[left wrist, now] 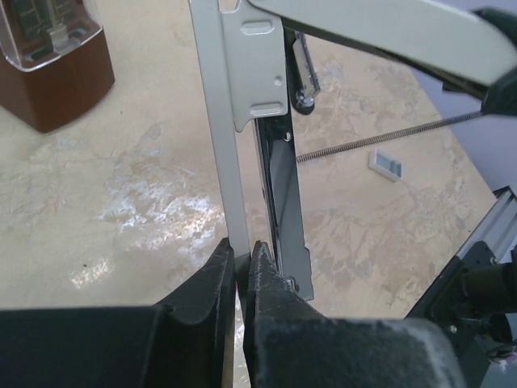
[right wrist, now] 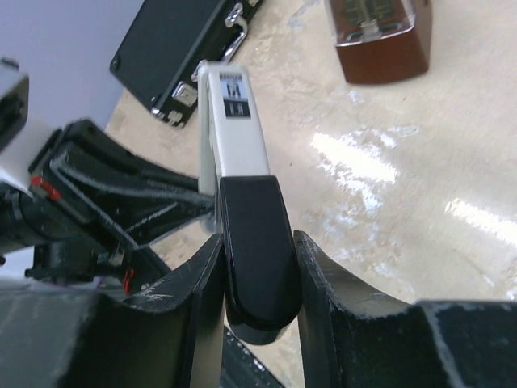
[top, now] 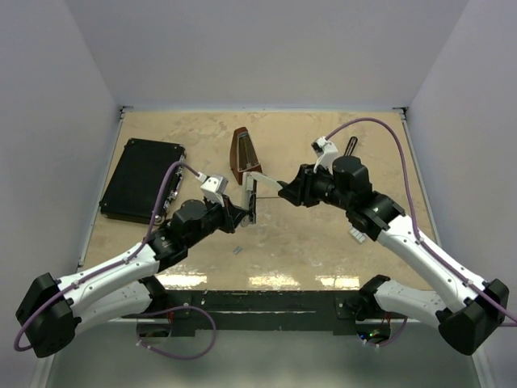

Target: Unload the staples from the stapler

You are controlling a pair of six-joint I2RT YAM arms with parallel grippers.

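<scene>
Here, the left gripper (left wrist: 241, 260) is pressed together on the thin silver base bar of the slim black-and-silver metal stapler (left wrist: 257, 73), pinning that bar steady above the beige marbled table (top: 323, 242). The right gripper (right wrist: 258, 271) clamps the black end cap of the stapler's pale top arm between both jaws, holding it swung away from the base. Gripped from opposite ends and clear of the table, the stapler stands hinged open with its thin coiled spring (left wrist: 380, 139) stretched taut, presumably to expose the magazine for emptying. A tiny silvery-grey strip, apparently the staples (top: 238, 250), lies on the table near the stapler, towards the arm bases. The brown pyramid metronome (top: 244, 153) and the flat black case (top: 141, 179) stand apart behind.
</scene>
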